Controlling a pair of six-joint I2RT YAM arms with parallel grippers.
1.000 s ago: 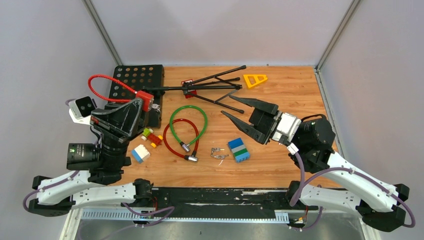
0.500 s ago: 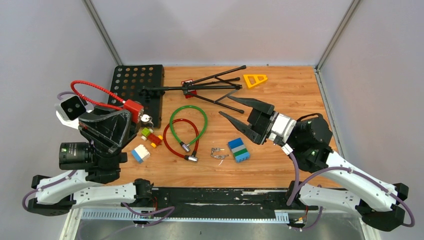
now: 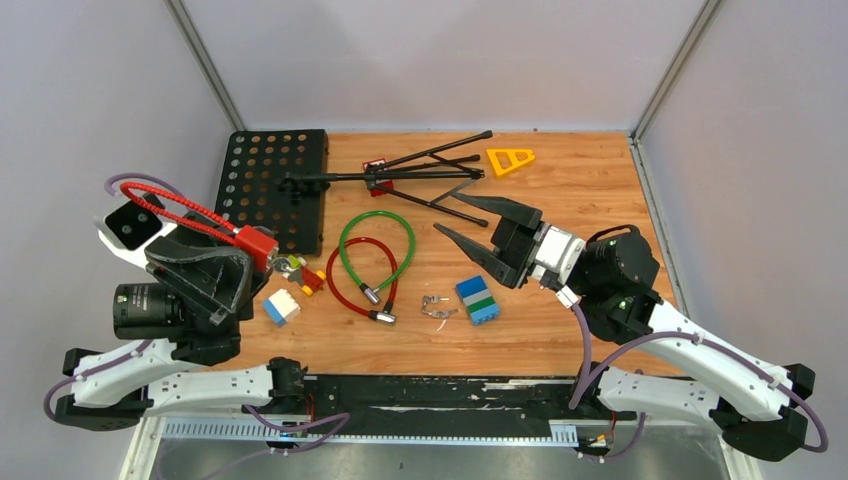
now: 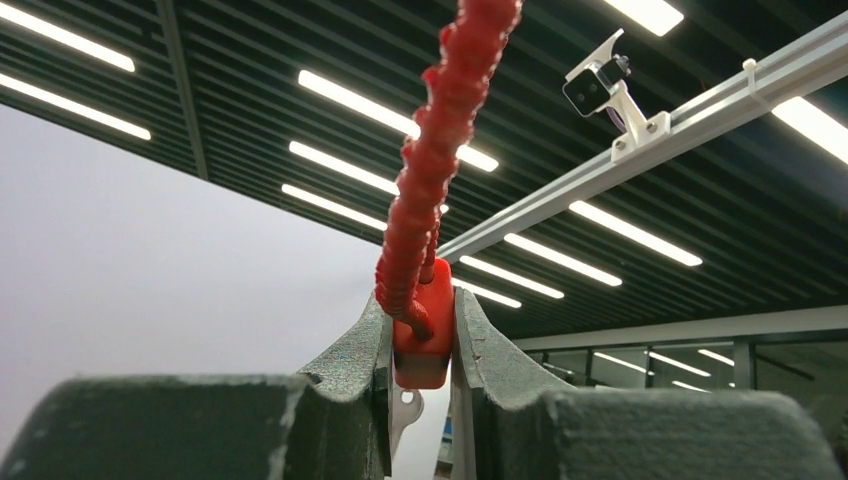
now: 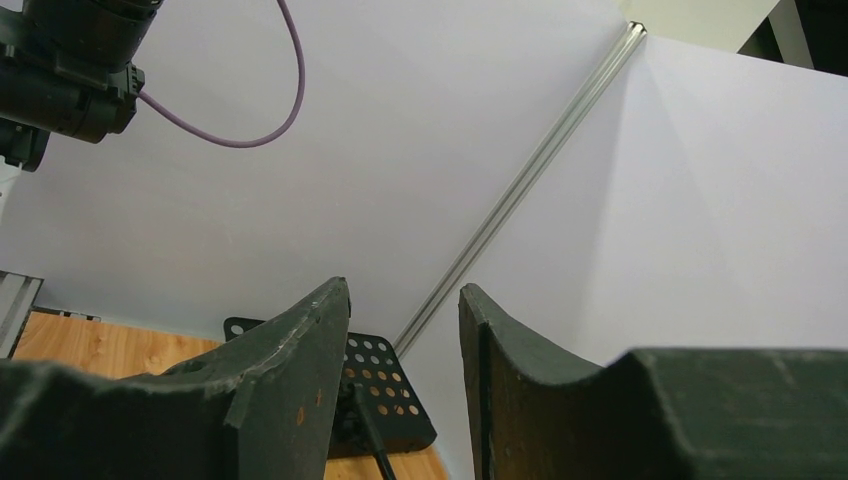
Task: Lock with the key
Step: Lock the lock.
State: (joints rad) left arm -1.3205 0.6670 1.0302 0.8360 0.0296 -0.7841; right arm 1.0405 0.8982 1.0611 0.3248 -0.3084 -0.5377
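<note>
Left wrist view shows us the left gripper (image 4: pixel 422 330) clenched on the red lock (image 4: pixel 424 345), its cable (image 4: pixel 440 120) running up toward twelve o'clock. Only the top view gives us loose keys (image 3: pixel 437 305) on the table (image 3: pixel 560 190), at six o'clock from the right gripper (image 3: pixel 455 212), whose fingers stand apart, empty.

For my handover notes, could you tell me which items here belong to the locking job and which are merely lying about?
Job: red cable lock, clamped in the left gripper; the key in it; open right gripper.
Lying about: loose keys; green cable lock; dark red cable lock; toy bricks; folded tripod; perforated black plate; yellow triangle.
</note>
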